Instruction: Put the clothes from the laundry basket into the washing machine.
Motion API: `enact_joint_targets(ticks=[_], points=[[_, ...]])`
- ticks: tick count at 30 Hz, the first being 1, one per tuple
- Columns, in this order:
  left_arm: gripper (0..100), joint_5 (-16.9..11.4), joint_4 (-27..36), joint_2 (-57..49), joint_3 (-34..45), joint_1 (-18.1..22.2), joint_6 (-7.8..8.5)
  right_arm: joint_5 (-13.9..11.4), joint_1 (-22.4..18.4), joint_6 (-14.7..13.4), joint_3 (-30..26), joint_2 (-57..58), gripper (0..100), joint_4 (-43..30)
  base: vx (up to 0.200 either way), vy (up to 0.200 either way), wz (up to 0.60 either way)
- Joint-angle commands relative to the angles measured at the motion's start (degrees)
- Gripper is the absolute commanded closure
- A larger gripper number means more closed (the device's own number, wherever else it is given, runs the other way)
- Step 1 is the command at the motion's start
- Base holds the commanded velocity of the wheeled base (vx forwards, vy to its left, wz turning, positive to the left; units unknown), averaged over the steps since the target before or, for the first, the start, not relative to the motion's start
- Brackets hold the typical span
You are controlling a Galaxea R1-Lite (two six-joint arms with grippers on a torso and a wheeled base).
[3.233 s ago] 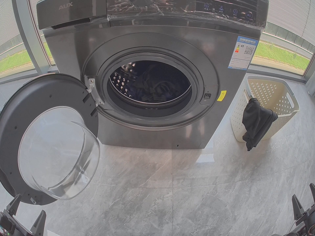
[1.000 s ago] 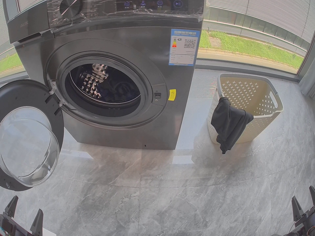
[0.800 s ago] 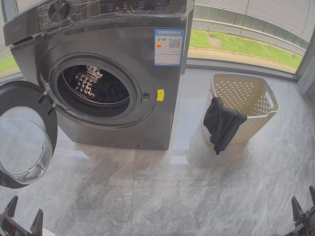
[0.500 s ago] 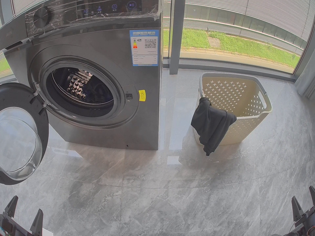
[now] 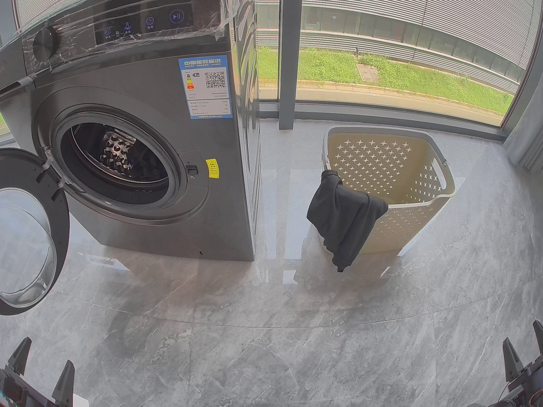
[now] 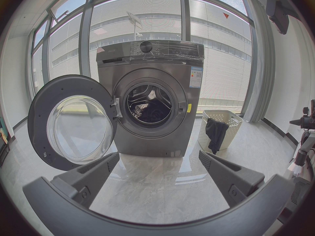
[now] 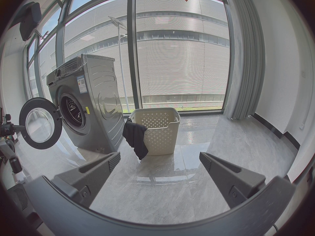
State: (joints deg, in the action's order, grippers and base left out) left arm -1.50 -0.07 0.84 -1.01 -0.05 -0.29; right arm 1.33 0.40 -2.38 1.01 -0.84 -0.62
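On my head feed the washing machine [image 5: 141, 142] stands at the left, its round door [image 5: 25, 238] swung wide open. Through the left wrist camera I can see dark clothes [image 6: 148, 110] lying in the drum [image 6: 149, 91]. The cream laundry basket [image 5: 418, 227] sits on the grey floor [image 5: 294, 334] to the machine's right, apart from it. 1 dark garment [image 5: 345, 219] hangs over the basket's rim at the corner nearest the machine, draped down the outer wall. Both arms are low and well apart from all of this. The left end effector [image 5: 44, 363] is spread open and empty, and so is the right end effector [image 5: 523, 343].
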Motion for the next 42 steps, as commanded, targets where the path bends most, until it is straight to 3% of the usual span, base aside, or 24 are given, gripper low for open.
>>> enact_joint_targets(ticks=[1,12,21,30,42], points=[[0,0.01,-0.01,-0.75,1.01,0.05,-0.15,-0.01,0.04,0.0,-0.48,0.84,0,0.01,0.0,-0.2,0.0],[0,0.01,-0.01,-0.75,1.01,0.05,-0.06,-0.01,0.04,0.0,-0.48,0.84,0,-0.08,0.0,-0.036,0.0],[0,0.01,-0.01,-0.75,1.01,0.05,-0.06,-0.27,0.13,0.44,-0.57,0.84,0,-0.08,0.2,0.0,0.0],[0,0.01,-0.01,-0.75,1.01,0.05,-0.15,-0.27,0.04,0.44,-0.57,0.84,0,0.01,0.0,0.0,0.0],[0,0.01,-0.01,-0.75,1.01,0.05,-0.15,0.08,-0.05,0.09,-0.92,0.84,0,0.62,0.0,-0.15,0.0]])
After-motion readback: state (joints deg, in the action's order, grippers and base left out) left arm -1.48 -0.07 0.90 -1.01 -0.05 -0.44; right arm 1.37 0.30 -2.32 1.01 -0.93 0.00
